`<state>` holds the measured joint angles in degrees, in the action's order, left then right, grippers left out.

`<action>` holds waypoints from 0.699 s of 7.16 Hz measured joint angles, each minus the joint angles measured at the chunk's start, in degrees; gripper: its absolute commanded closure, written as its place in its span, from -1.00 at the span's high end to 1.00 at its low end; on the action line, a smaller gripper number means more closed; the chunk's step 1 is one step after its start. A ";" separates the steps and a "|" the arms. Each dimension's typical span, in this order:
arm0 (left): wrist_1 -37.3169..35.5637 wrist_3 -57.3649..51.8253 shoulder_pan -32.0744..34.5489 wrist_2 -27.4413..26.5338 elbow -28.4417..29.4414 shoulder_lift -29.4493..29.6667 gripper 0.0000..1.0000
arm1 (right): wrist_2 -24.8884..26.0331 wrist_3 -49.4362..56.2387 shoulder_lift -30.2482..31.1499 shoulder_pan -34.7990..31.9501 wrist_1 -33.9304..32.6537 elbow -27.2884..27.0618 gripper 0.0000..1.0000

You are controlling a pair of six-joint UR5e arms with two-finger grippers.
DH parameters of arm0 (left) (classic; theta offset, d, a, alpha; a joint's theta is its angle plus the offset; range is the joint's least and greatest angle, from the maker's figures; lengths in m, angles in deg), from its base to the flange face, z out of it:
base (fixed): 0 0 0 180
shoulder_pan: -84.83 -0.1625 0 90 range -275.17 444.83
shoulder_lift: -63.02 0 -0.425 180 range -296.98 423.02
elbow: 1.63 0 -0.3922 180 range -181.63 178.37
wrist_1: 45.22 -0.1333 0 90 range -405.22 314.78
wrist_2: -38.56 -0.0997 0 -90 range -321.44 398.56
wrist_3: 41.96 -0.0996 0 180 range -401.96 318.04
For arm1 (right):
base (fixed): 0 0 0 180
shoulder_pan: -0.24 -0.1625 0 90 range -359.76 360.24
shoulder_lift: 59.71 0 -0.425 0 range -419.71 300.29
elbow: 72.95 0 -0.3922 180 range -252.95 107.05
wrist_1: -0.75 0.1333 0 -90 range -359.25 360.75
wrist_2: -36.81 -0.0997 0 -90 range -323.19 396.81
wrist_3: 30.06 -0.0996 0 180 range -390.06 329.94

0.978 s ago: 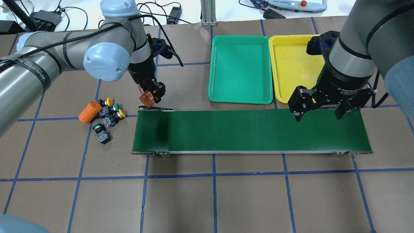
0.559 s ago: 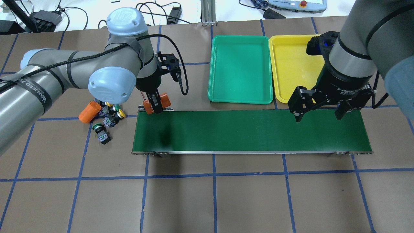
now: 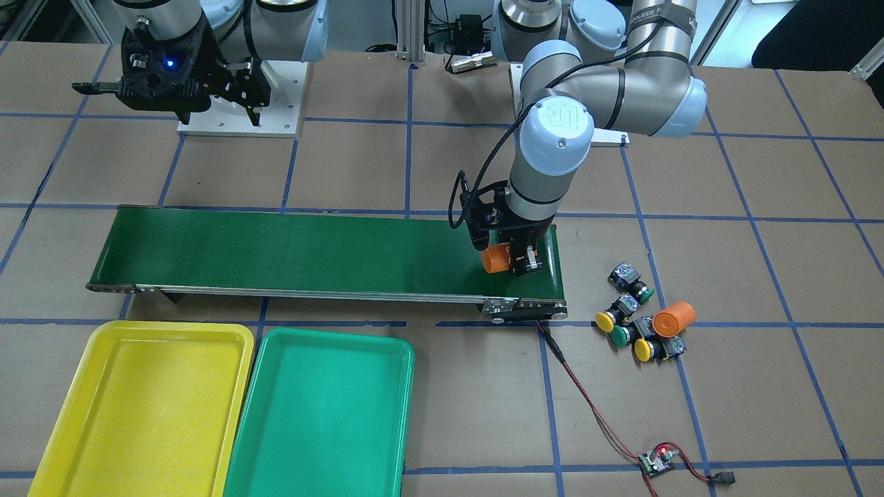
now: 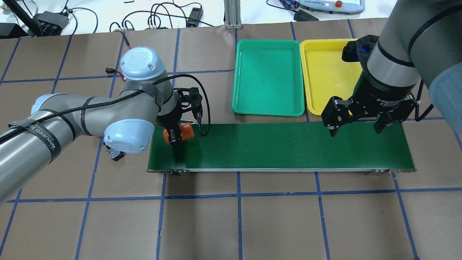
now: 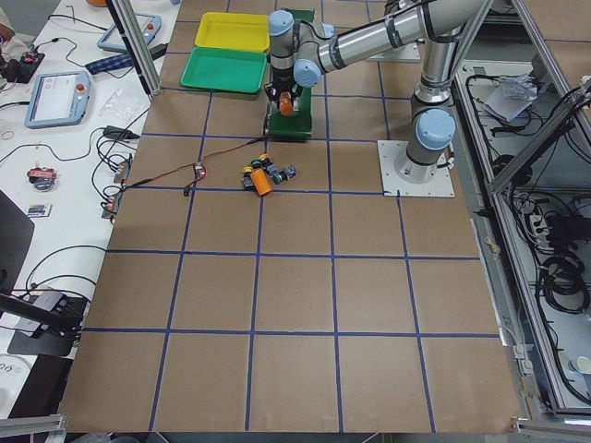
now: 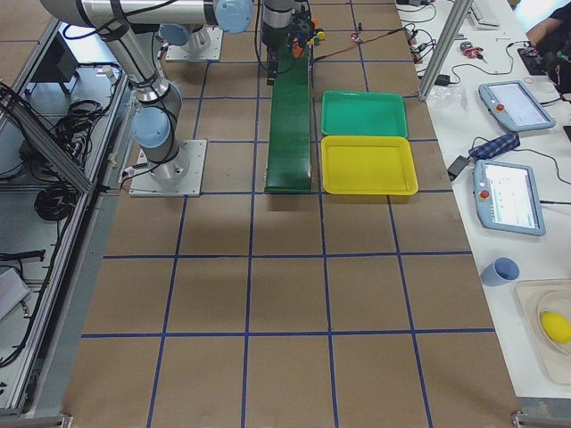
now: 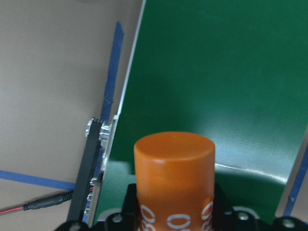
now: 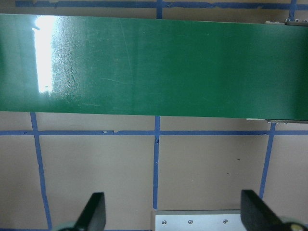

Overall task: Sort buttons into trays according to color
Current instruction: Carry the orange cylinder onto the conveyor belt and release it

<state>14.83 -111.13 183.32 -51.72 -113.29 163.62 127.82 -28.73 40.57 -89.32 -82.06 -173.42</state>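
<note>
My left gripper (image 4: 176, 135) is shut on an orange cylinder (image 4: 184, 131) and holds it over the left end of the dark-green conveyor belt (image 4: 288, 146). The cylinder is in the lower middle of the left wrist view (image 7: 174, 173). The buttons (image 3: 632, 321), two with yellow caps and two with green, lie in a cluster on the table beside that end of the belt. In the overhead view my left arm hides most of them. The green tray (image 4: 269, 77) and the yellow tray (image 4: 325, 72) lie empty beyond the belt. My right gripper (image 4: 355, 126) is open and empty above the belt's right end.
A second orange cylinder (image 3: 675, 318) lies against the button cluster. A red wire runs from the conveyor's end to a small circuit board (image 3: 656, 462) on the table. The right wrist view shows the belt (image 8: 154, 62) and the brown table below it.
My left gripper has carried the orange cylinder from the table just beyond the belt's corner to above the belt's left end. My left arm now covers the buttons. The right arm has not moved.
</note>
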 measured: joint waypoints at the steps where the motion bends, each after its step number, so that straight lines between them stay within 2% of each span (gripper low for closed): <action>1: -0.42 0.28 0.74 0.23 -0.36 0.10 0.99 | -0.02 0.01 0.00 0.00 0.01 0.00 1.00; 5: -0.95 1.50 2.76 0.06 0.97 -1.14 1.00 | -0.05 0.02 0.00 0.00 0.02 -0.02 1.00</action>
<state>13.88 -109.64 186.08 -51.65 -112.32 162.48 127.78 -28.71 40.57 -89.32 -82.04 -173.44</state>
